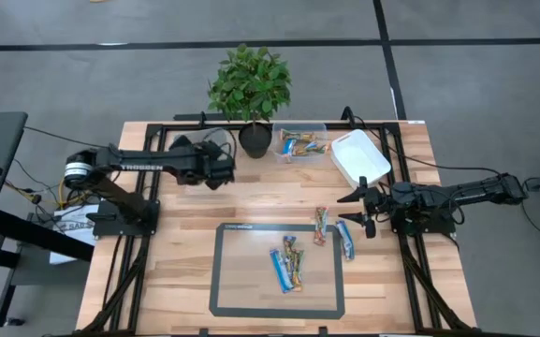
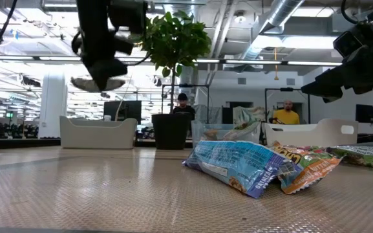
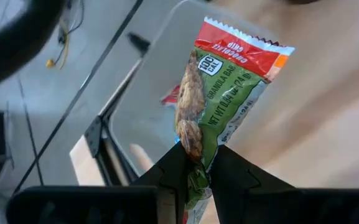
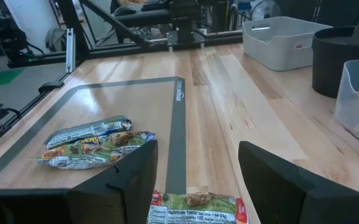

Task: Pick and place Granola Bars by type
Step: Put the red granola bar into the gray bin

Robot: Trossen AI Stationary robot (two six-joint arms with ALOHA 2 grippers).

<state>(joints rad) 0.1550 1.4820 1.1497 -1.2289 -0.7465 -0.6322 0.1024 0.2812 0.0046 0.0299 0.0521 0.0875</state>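
High view shows me the wooden table [image 1: 185, 243] with its grey-edged mat [image 1: 251, 271], where a few granola bars [image 1: 286, 264] lie; more sit in the clear tub [image 1: 299, 142] by the plant [image 1: 249, 84]. My left gripper [image 3: 195, 168] is clamped on a red-and-green bar [image 3: 219, 93] above the table's far-left part. My right gripper [image 4: 195, 171] hangs open over a bar [image 4: 195, 208] at the mat's right edge.

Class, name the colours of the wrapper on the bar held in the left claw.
Green with a red top, on the bar in the left claw; the left wrist view shows it best.
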